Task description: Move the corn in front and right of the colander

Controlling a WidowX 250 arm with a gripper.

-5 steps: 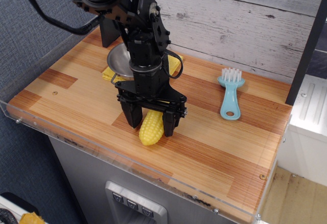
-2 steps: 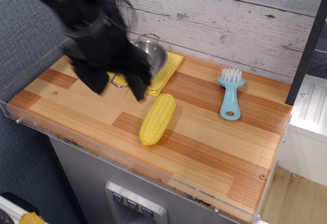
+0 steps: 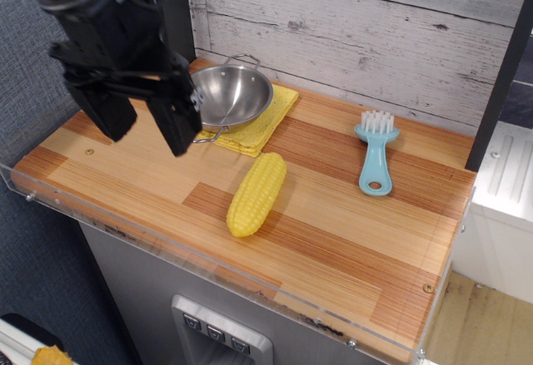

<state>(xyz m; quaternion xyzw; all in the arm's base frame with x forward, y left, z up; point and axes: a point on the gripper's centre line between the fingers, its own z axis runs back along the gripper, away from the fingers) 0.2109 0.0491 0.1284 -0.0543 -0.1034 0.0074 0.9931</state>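
The yellow corn [image 3: 256,193] lies on the wooden counter, in front of and a little to the right of the colander [image 3: 231,94]. The colander is a shiny steel bowl with wire loop handles, resting on a flat yellow sponge cloth [image 3: 254,121]. My gripper [image 3: 146,123] is black, open and empty. It hangs raised at the left, well clear of the corn, with its two fingers [image 3: 178,122] spread apart. It covers the colander's left edge.
A light blue dish brush [image 3: 376,152] lies at the right of the counter. A clear acrylic lip [image 3: 208,252] runs along the front edge. A grey plank wall [image 3: 375,32] stands behind.
The gripper was down around the corn earlier. It has let go, risen and swung away to the upper left. The corn stays where it lay.
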